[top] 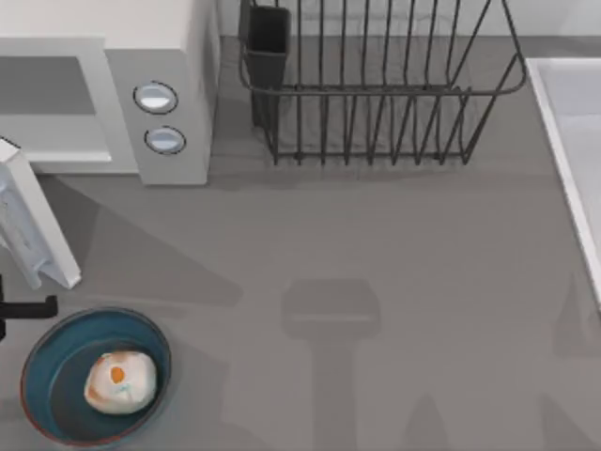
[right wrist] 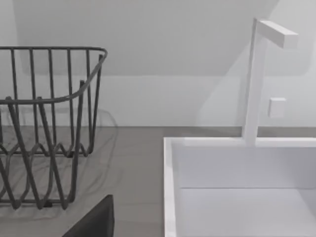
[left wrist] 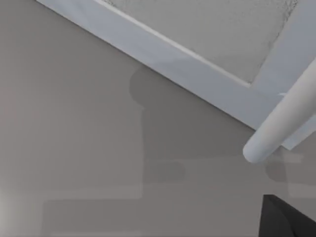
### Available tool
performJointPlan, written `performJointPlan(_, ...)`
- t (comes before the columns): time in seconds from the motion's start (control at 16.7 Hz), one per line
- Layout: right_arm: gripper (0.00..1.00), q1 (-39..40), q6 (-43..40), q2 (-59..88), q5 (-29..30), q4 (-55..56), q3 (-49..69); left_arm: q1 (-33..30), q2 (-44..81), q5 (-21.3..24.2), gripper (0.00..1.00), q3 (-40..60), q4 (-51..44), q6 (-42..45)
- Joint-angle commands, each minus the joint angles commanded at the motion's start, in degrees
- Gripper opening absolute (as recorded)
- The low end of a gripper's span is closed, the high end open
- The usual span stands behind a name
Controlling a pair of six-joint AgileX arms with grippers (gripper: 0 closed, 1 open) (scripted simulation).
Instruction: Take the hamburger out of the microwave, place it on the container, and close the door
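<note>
The hamburger (top: 120,381), a cream-white lump with an orange spot, lies inside the container (top: 45,376), a blue bowl at the table's front left. The white microwave (top: 174,56) stands at the back left, its grey cavity showing. Its door (top: 33,225) is swung open toward the front. A black part of my left gripper (top: 28,308) sits at the left edge, between the door's free end and the bowl. In the left wrist view the door (left wrist: 207,29) and its white handle rod (left wrist: 281,128) are close by. A dark part of my right gripper (right wrist: 94,222) shows near the sink.
A black wire dish rack (top: 376,94) with a dark cup (top: 268,38) stands at the back middle. A white sink (top: 573,141) with a tap (right wrist: 256,79) runs along the right edge. Bare grey table (top: 376,310) lies between them.
</note>
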Motion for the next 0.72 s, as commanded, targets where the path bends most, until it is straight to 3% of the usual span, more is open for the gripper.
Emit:
performJointPlan(0.42,1.0,0.0,0.0,0.0,0.0,0.0,0.0,-0.6,0.7,-0.5,0.0,0.7,0.5,-0.7)
performJointPlan(0.72,1.0,0.0,0.0,0.0,0.0,0.0,0.0,-1.5,13.4,-1.0,0.0,8.1,5.3,-1.1)
